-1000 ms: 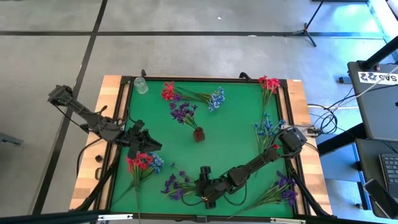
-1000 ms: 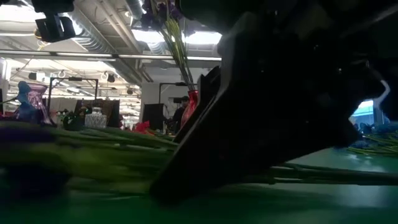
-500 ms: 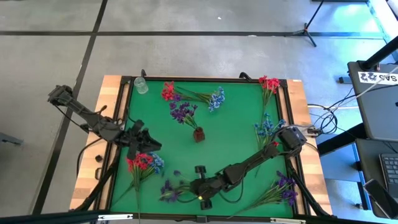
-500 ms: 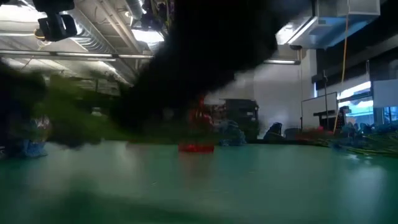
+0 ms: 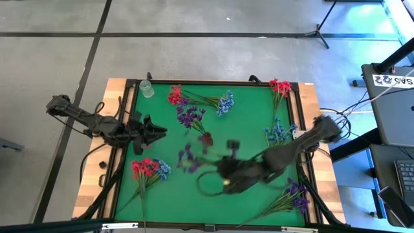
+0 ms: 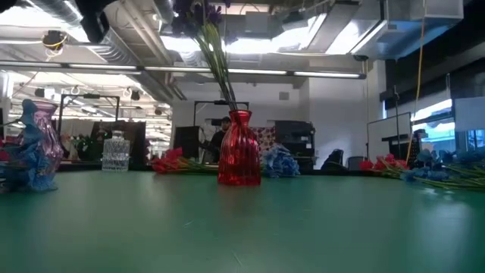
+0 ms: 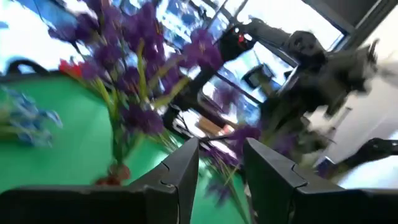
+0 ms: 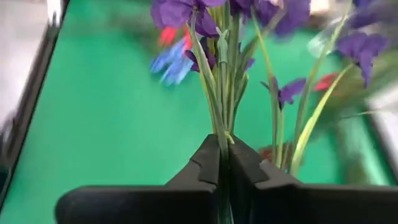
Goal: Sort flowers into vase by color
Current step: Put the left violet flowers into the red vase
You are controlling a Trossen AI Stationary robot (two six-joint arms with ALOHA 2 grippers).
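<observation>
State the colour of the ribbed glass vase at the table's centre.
Red ribbed glass vase, clearest in the low view.

Right tool [image 8: 224, 163] clamped mid-table — left tool [image 7: 221, 163] parted, left side.

A: the mat [image 5: 239, 123] is solid bright green, with a pale wood table edge [image 5: 116, 116] round it. The ribbed vase [image 6: 239, 149] is see-through red.

B: yep, and the bunch [image 8: 227, 25] between the black fingers [image 8: 205, 165] is dark purple on green stems. Loose sprigs are red-pink [image 5: 145, 168] and light blue [image 5: 226, 102].
</observation>
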